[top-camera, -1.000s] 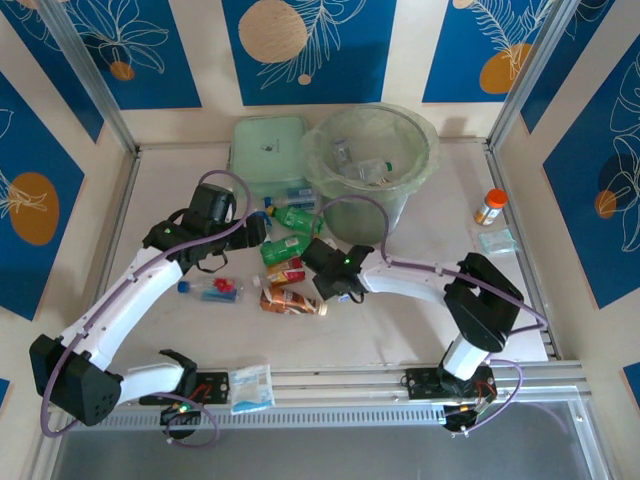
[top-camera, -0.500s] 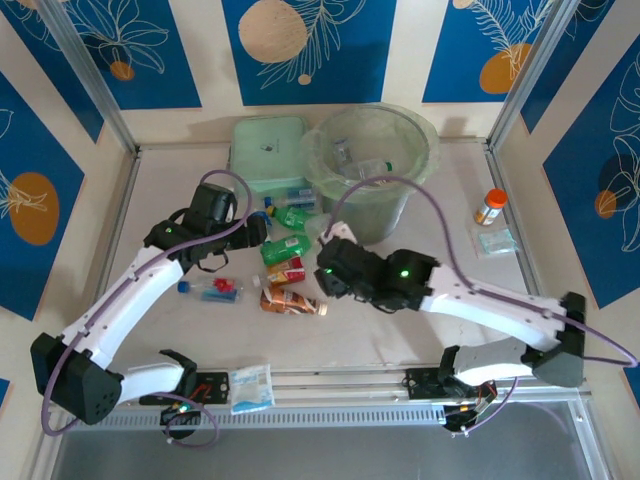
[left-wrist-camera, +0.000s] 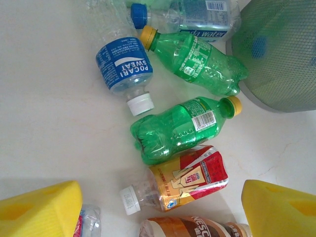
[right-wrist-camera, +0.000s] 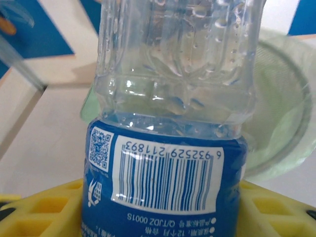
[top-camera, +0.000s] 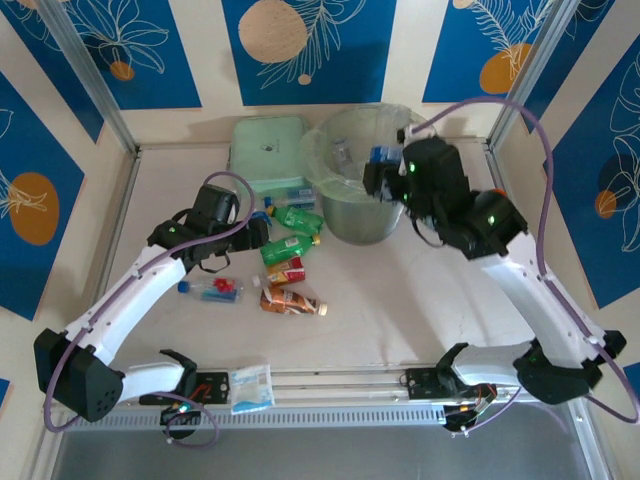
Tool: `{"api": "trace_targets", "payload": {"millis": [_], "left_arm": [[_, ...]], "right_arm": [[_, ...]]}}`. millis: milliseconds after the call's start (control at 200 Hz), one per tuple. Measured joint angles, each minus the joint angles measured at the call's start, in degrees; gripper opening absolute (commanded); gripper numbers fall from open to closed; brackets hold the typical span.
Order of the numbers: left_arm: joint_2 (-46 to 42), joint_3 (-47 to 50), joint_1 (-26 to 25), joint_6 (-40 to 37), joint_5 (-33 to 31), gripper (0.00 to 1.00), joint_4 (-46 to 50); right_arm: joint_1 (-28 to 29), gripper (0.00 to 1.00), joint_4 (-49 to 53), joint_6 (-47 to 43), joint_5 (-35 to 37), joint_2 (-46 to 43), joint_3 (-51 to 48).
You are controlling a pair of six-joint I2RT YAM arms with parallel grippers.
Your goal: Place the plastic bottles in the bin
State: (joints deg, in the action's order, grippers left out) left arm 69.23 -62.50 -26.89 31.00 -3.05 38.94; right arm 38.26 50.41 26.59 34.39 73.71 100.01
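Observation:
My right gripper (top-camera: 380, 168) hangs over the near right rim of the pale green bin (top-camera: 330, 140), shut on a clear bottle with a blue label (right-wrist-camera: 168, 163). In the right wrist view that bottle stands between the yellow fingers (right-wrist-camera: 39, 212), with the bin (right-wrist-camera: 289, 118) behind it. My left gripper (left-wrist-camera: 160, 217) is open above the pile of plastic bottles on the table. A red-gold bottle (left-wrist-camera: 185, 180) and a brown one (left-wrist-camera: 197, 228) lie between its fingers, untouched. Two green bottles (left-wrist-camera: 177, 129) (left-wrist-camera: 202, 61) and a Pocari Sweat bottle (left-wrist-camera: 123, 64) lie beyond. From above, the left gripper (top-camera: 258, 232) sits at the pile's left.
A flat green box (top-camera: 265, 150) lies left of the bin. A clear bottle with red and blue parts (top-camera: 212, 289) lies under the left arm. An orange-capped vial (top-camera: 490, 207) and a small packet (top-camera: 497, 240) are at the right. Another packet (top-camera: 252, 388) rests on the front rail.
The right arm has lifted from the pile and swung up and right over the bin, carrying the blue-labelled bottle. The left arm has barely moved.

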Motion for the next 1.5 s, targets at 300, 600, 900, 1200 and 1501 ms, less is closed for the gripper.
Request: {"api": "trace_targets", "payload": {"millis": [300,600,900,1200,1501], "left_arm": [[0.00,0.74,0.00,-0.02,0.96,0.83,-0.15],[0.33,1.29,0.00,-0.04,1.16,0.83,-0.52],[1.07,1.57,0.00,-0.20,1.20,0.83,-0.66],[1.07,1.86,0.00,-0.90,1.18,0.83,-0.79],[1.09,1.95,0.00,-0.90,1.14,0.84,-0.79]], "right_arm": [[-10.97,0.54,2.32,-1.38,-9.01,14.27,10.23],[-15.87,0.54,6.08,-4.37,-11.45,23.12,15.82],[-17.25,0.60,6.71,-6.82,-11.43,27.52,16.17],[-17.51,0.69,7.32,-7.17,-9.27,28.48,16.11],[-17.86,0.80,7.39,-6.69,-7.80,26.01,15.26]]}}
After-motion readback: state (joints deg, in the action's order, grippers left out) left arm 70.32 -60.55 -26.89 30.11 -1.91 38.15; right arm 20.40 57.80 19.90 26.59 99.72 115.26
